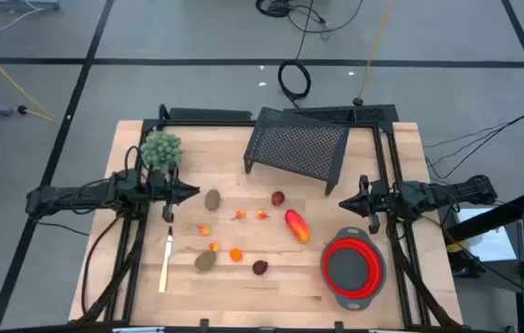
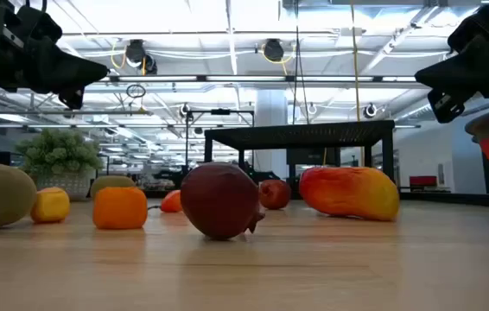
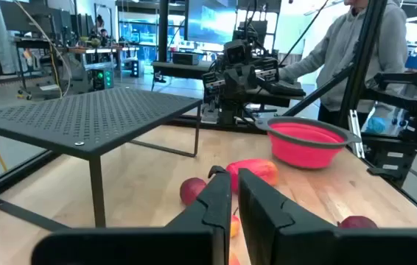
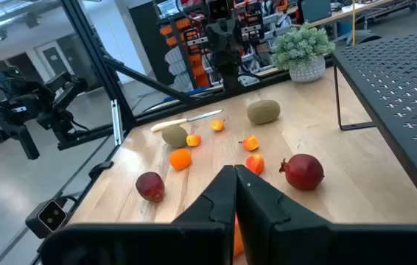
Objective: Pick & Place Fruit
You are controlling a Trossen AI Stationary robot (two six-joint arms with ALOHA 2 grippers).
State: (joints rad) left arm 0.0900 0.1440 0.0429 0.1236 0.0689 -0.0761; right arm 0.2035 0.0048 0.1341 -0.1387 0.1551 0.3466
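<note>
The fruit lies loose on the wooden table (image 1: 132, 277). An elongated red-orange piece (image 1: 297, 226) lies right of centre. Two brownish-green ovals (image 1: 212, 199) (image 1: 205, 261) and two dark red balls (image 1: 278, 198) (image 1: 259, 267) rest around it. Several tiny orange bits (image 1: 235, 253) are scattered among them. My left gripper (image 1: 188, 192) hangs shut above the table's left side, pointing toward the centre. My right gripper (image 1: 345, 202) hangs shut above the right side, facing it. In the wrist views both grippers (image 3: 229, 177) (image 4: 236, 173) hold nothing.
A red collapsible bowl (image 1: 354, 268) stands at the near right. A black mesh rack (image 1: 297, 146) stands at the far middle. A green potted clump (image 1: 161, 150) is at the far left, and a yellow-handled knife (image 1: 166, 264) lies near left. A person (image 3: 363, 51) stands beyond the table.
</note>
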